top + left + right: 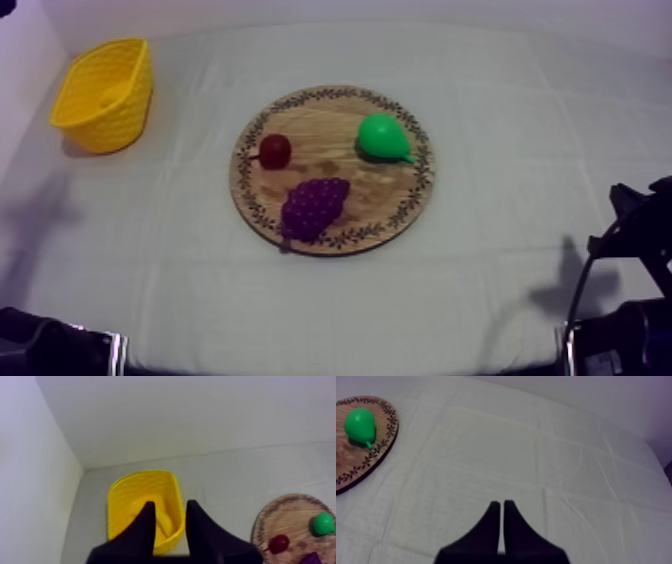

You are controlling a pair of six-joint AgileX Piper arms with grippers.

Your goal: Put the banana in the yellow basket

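L gripper: fingers released, apart, aimed at yellow woven basket. R gripper: clenched, empty. Round wooden patterned-rim board: purple grapes at 6 o'clock, green pear at 2. Yellow toy banana inside basket, table's 10 o'clock.

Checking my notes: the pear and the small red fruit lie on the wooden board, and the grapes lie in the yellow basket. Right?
Not quite: the grapes lie on the wooden board too, not in the yellow basket, as the top view shows. The rest stands.
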